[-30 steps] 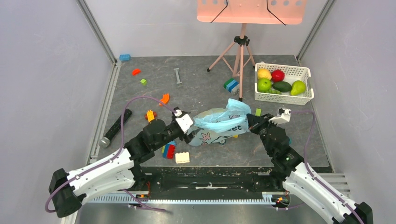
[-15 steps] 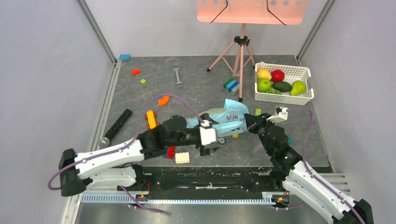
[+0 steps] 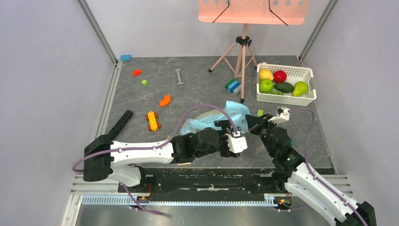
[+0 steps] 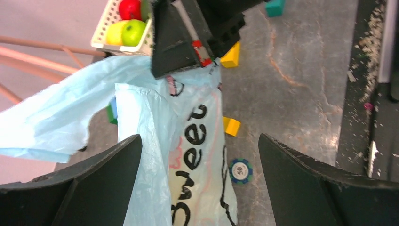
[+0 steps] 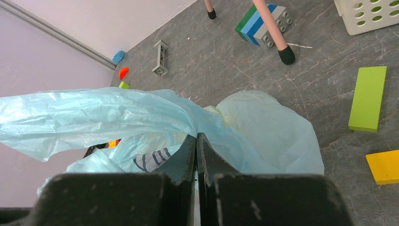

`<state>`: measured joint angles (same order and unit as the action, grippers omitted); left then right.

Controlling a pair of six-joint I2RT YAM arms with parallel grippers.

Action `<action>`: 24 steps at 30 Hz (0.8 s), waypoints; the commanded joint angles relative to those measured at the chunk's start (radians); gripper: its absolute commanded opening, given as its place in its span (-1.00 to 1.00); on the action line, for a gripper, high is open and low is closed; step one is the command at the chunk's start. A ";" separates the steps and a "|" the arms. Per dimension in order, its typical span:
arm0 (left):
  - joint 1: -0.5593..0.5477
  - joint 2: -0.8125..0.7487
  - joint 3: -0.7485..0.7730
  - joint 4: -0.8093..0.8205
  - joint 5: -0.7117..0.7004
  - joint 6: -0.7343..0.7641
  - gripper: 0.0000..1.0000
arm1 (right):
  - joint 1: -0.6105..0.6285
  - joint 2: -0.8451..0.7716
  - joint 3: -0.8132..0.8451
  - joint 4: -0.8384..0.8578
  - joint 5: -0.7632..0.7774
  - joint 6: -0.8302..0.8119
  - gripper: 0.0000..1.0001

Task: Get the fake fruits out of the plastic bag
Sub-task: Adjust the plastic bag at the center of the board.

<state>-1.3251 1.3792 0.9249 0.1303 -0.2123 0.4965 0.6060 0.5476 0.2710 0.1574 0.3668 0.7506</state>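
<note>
The light-blue plastic bag (image 3: 207,121) with "Sweet" lettering lies mid-table. It also shows in the left wrist view (image 4: 155,117) and the right wrist view (image 5: 141,113). The fake fruits are in the white basket; only a faint pale-yellow tint shows through the plastic. My right gripper (image 3: 251,123) is shut on the bag's right edge (image 5: 196,136) and appears pinching it in the left wrist view (image 4: 214,61). My left gripper (image 3: 235,137) reaches across the front and hovers open over the bag's printed side (image 4: 198,141), with the plastic between its spread fingers.
A white slotted basket (image 3: 308,85) with apples, avocado and pear stands at the back right. A tripod (image 3: 242,61) stands behind the bag. Building blocks (image 3: 151,120) lie scattered. A poker chip (image 4: 241,170) and yellow block (image 4: 231,125) lie beside the bag. A black bar (image 3: 117,128) lies left.
My left arm has swung from the bag's left side across its front to its right end, gripper open. The bag has sunk flatter. My right gripper kept its hold.
</note>
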 commanded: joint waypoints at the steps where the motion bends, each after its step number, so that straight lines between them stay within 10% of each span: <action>1: -0.013 -0.032 0.024 0.157 -0.134 0.043 0.98 | 0.001 -0.015 0.021 0.019 -0.003 -0.025 -1.00; 20: -0.010 0.041 0.085 0.084 -0.173 0.058 0.97 | 0.001 -0.025 0.017 0.019 -0.027 -0.046 -1.00; 24: -0.004 0.078 0.113 0.049 -0.225 0.054 0.64 | 0.002 -0.043 0.017 0.014 -0.030 -0.069 -1.00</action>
<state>-1.3308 1.4322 0.9771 0.2020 -0.3698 0.5194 0.6060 0.5270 0.2710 0.1562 0.3447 0.7197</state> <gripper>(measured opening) 0.884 0.006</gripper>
